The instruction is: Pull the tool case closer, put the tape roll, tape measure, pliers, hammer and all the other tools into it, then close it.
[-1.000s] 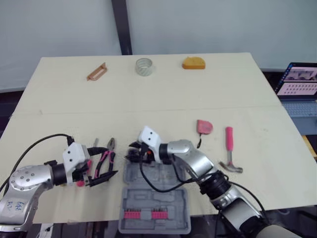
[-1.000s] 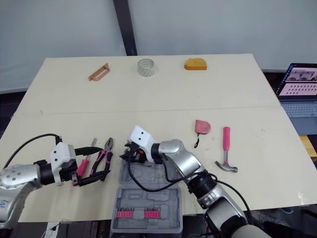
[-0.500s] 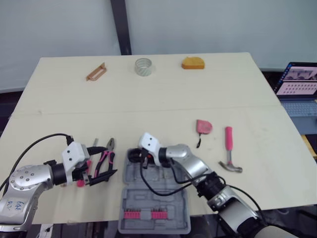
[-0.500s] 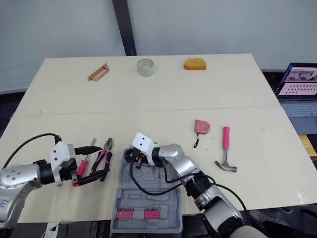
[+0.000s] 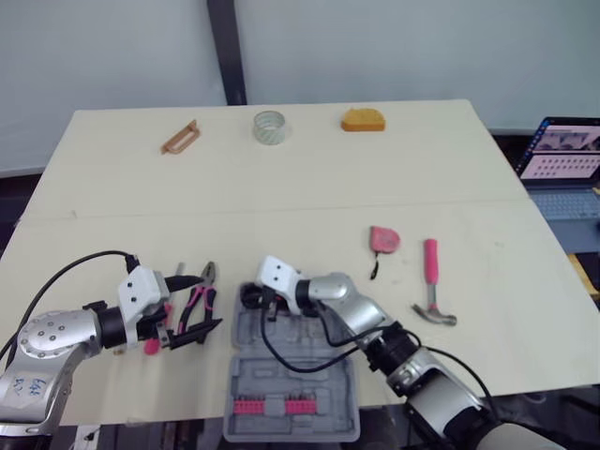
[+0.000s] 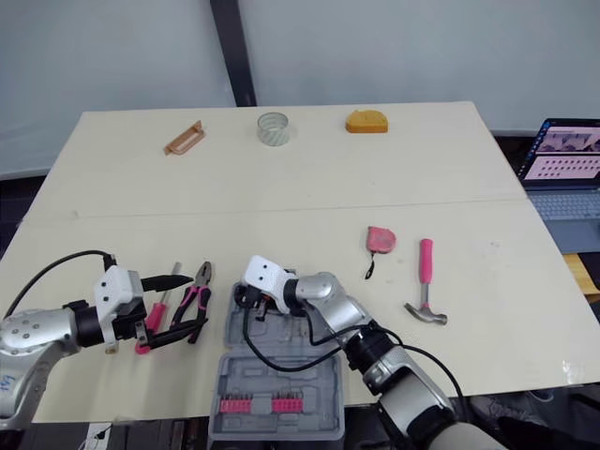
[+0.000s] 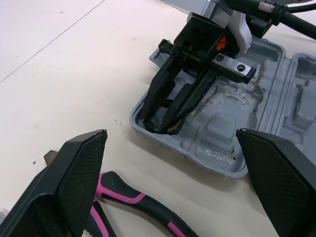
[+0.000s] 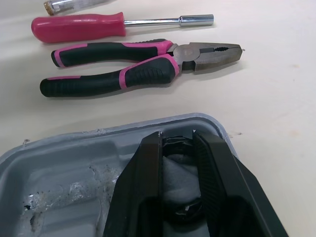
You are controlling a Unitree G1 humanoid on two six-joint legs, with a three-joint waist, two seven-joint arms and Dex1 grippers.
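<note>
**Head views.** An open grey moulded-plastic tool case (image 5: pixel 314 373) lies at the near edge of a pale wooden table (image 5: pixel 281 202). The right gripper (image 5: pixel 251 298) reaches into the case's far left corner. The left gripper (image 5: pixel 208 302) hovers just left of the case, above pink-and-black pliers (image 5: pixel 199 298). Right of the case lie a pink tape measure (image 5: pixel 384 239) and, further right, a pink-handled claw hammer (image 5: pixel 432 281). A clear tape roll (image 5: pixel 269 127) stands well beyond the case, near the table's far edge.

**Left wrist view.** The left gripper's fingers (image 7: pixel 74 173) are spread wide and hold nothing. Beyond them, the right gripper's tips sit inside the case's corner, close to its wall.

**Right wrist view.** The right gripper's fingers (image 8: pixel 148 187) stand narrowly parted, with a black, rounded item between them. Just outside the case lie the pliers and, beyond them, a red-handled screwdriver (image 8: pixel 79 27).
</note>
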